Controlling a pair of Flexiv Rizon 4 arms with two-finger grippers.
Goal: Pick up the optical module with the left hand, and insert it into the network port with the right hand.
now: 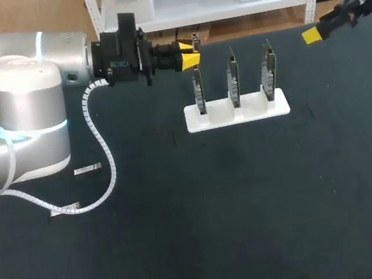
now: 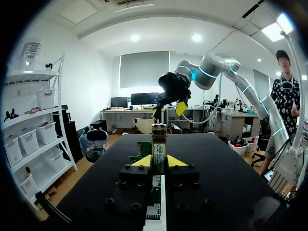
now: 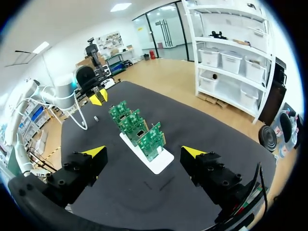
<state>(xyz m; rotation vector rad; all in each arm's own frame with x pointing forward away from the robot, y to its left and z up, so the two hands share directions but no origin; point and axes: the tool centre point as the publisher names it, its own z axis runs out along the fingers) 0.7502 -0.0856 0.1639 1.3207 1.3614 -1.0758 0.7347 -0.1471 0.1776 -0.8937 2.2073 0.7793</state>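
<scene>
Gripping optical module (image 2: 159,144), left gripper (image 2: 159,161) outstretched horizontally.

Legible text "intel", other optical module (image 2: 158,147) print blurred

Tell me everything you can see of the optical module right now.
The optical module is a slim, silvery metal bar with a label on its face. It stands upright between the yellow tips of the left gripper, which clamp it from both sides, above one end of the white rack of green boards. Nothing else visibly touches it.
</scene>
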